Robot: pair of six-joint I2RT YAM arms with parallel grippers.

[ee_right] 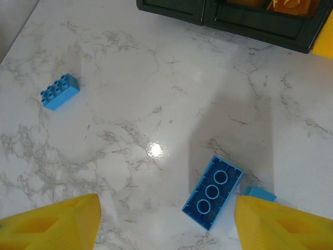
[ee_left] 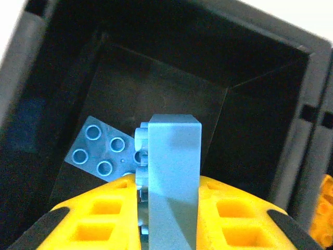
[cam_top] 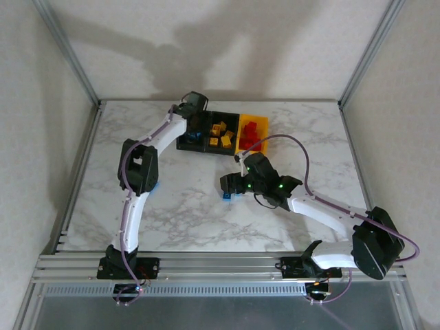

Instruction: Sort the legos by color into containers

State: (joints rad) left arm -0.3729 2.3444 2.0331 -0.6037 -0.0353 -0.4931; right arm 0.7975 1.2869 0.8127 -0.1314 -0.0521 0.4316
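A blue brick (ee_left: 173, 156) is clamped in the left gripper (ee_left: 167, 200) over the black bin (ee_left: 260, 67) at the far edge of the tabletop (cam_top: 302, 130), likely to be dropped by the blue plate (ee_left: 101, 148) inside, while the right gripper (ee_right: 166, 224) is held open over an upturned brick (ee_right: 213, 191), prob next up.

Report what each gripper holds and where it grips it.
Left gripper: a blue brick, pinched at one end between the yellow fingers. Right gripper: open, holding nothing.

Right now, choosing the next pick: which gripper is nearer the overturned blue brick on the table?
Right. The right gripper hovers above the brick; the left gripper is over a black bin, holding another brick.
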